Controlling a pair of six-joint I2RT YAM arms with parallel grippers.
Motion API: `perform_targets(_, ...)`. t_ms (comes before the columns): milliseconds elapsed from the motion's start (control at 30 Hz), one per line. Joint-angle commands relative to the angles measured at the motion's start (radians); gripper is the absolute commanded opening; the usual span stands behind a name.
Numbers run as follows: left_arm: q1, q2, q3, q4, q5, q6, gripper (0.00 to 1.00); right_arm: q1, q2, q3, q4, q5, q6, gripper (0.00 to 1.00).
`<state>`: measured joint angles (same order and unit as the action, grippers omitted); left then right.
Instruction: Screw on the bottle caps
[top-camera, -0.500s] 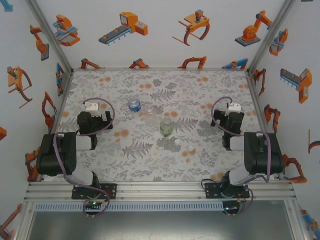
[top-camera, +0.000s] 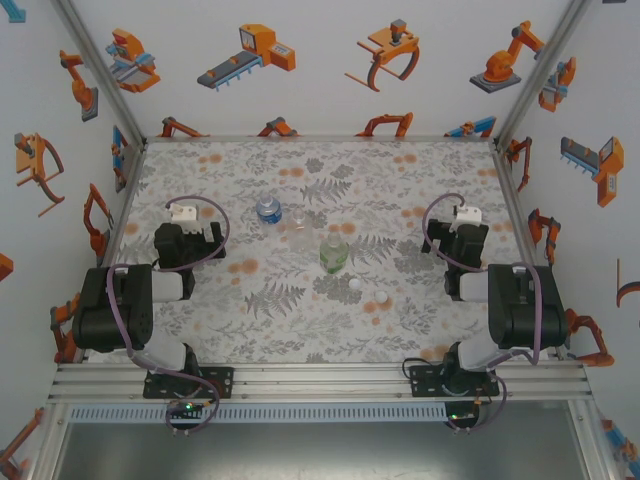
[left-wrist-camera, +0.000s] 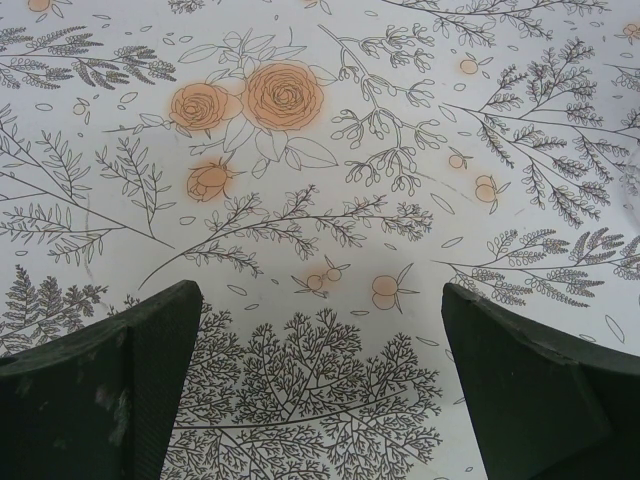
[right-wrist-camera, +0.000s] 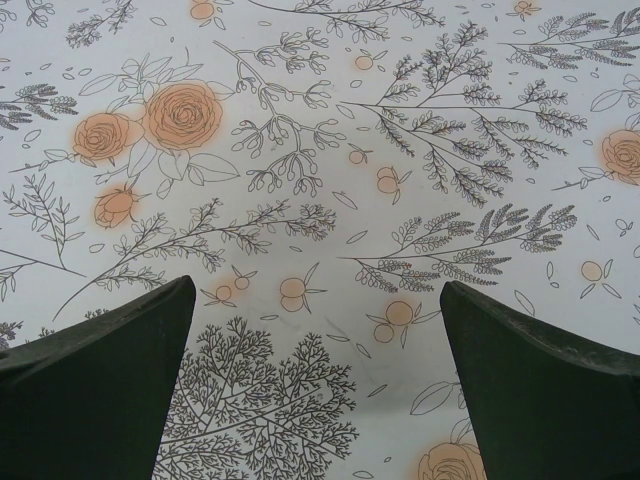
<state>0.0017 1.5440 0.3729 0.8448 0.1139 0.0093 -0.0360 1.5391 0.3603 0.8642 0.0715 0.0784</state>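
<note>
Left gripper (left-wrist-camera: 320, 292) is released: in my left wrist view its two dark fingers (left-wrist-camera: 110, 380) stand wide apart at the bottom corners, with nothing between them, and under them I see just the flowered tablecloth (top-camera: 400, 180). Right gripper (right-wrist-camera: 318, 285) is in the same condition, jaws spread wide and holding nothing, also above bare cloth with orange roses and grey fern prints.

From the top camera, both arms are folded back near their bases. The left gripper hangs over the left side of the table and the right gripper over the right side. Each one is well apart from the task things, which stay in the middle between them.

The three bottles stand upright in a slanted row. The blue-labelled bottle (top-camera: 268, 210) is the farthest from the arms and the most to the left. The clear bottle (top-camera: 298, 232) is just beside it, a little nearer and more to the right. The green-tinted bottle (top-camera: 333, 255) comes next, nearer again and more right. I cannot tell if any cap sits on a bottle's neck.

Two white caps (top-camera: 354, 284) lie on the cloth near the green-tinted bottle, on its near right side. The second one (top-camera: 381, 297) lies slightly more right and closer to the arms. They do not touch each other or the bottle.
</note>
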Motion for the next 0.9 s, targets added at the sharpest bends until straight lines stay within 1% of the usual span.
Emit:
perform_targets(0,0.007,-0.006,0.018,0.016,0.015,-0.016,0.97,-0.005,0.003,0.026,0.006,0.002,0.002,0.99)
perform_targets(667,0.011,-0.010,0.018,0.016,0.010,-0.020,0.97,-0.004,0.000,0.026,0.006,0.001,0.000,0.99)
perform_targets(767,0.008,-0.018,0.028,-0.009,-0.003,-0.021,0.97,-0.004,-0.030,0.025,-0.013,-0.011,-0.002,0.99)
perform_targets(867,0.003,-0.072,0.049,-0.094,-0.017,-0.019,0.97,-0.003,-0.080,0.034,-0.070,-0.014,-0.008,0.98)
